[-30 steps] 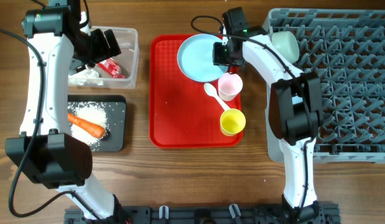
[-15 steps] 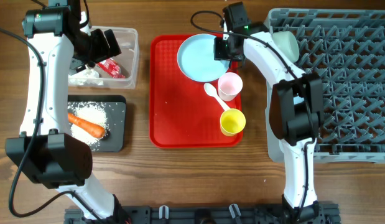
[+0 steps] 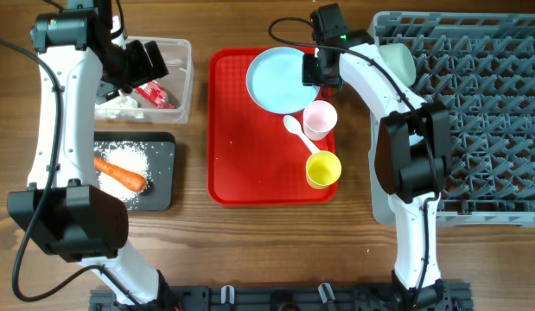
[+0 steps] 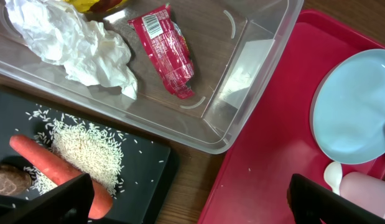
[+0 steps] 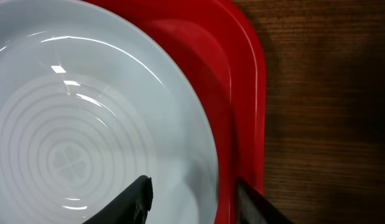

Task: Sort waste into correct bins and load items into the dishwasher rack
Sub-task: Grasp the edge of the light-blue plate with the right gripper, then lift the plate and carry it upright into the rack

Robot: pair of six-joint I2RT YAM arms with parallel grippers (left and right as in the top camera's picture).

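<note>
- Right now the right claw [image 5: 192, 193] hangs partly open and empty at the right edge of the pale blue plate [image 3: 276, 78]. One finger is over the plate and the other over the raised lip of the red tray [image 3: 241, 155].
- Plate rim and tray lip lie just beside each other. The outer finger could catch the lip, so closing might pinch both or lift the tray.
- A thin, glossy rim offers little to grip, and I judge the plate could slip or tilt as it rises.
- On the way to the dishwasher rack [image 3: 483, 112] a tilted plate could knock the pink cup [image 3: 320, 118] or the white spoon [image 3: 293, 127] near it.
- The left claw [image 4: 189, 193] is spread wide, holding nothing, above the clear tub [image 4: 242, 118] with its tissue [image 4: 74, 43] and red wrapper [image 4: 167, 53].
- The right fingertips show near the frame's bottom, but I cannot tell whether they touch the plate.
- Only one bowl [image 3: 397, 60] shows, in the rack's corner and partly behind the arm.
- A yellow wrapper [image 4: 92, 5] is cropped at the top edge.
</note>
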